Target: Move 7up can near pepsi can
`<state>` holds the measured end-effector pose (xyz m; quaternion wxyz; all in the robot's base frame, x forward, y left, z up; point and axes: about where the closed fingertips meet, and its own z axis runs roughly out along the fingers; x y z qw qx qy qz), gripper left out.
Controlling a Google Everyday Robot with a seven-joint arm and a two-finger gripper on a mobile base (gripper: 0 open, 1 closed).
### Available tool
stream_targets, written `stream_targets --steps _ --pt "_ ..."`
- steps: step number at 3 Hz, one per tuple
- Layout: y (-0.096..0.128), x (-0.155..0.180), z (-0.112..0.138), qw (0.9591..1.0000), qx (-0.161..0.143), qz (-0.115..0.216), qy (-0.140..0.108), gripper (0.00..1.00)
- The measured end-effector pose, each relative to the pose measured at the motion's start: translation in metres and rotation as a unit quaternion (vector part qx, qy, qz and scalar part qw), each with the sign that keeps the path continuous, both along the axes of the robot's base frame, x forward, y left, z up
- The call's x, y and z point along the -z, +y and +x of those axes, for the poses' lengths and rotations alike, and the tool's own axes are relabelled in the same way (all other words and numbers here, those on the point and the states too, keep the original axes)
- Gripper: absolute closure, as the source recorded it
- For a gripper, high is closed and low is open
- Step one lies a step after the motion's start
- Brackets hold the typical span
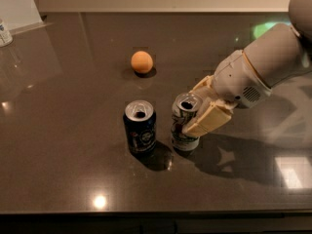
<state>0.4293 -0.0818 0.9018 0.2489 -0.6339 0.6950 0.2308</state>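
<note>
Dark, glossy desk (58, 145) fills the view from my position, with ceiling lights reflecting off it. The arm (273, 57) enters from the right, light grey, angled down toward the centre.

End effector (192, 112): located at centre-right of the desk, opening around the 7up can (184, 123). One of the beige fingers (209, 120) lies across the near right side of the can; the other is behind it.

7up can: upright, opened top showing, just beside the pepsi can (140, 129) on its right, with a narrow gap between them. Whether its base touches the desk cannot be determined.

Pepsi can: upright on the desk, opened top, logo facing forward.

An orange (142, 62) sits farther back, well apart from both cans. A white container (4, 32) stands at the far left edge.
</note>
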Motion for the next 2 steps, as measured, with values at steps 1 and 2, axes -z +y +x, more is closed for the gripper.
stream_targets --steps 1,2 --pt "0.0069 0.0040 -0.0030 0.9999 -0.010 -0.007 -0.006 0.58" --pt "0.0124 0.0018 -0.0026 0.9998 -0.011 -0.005 -0.014 0.36"
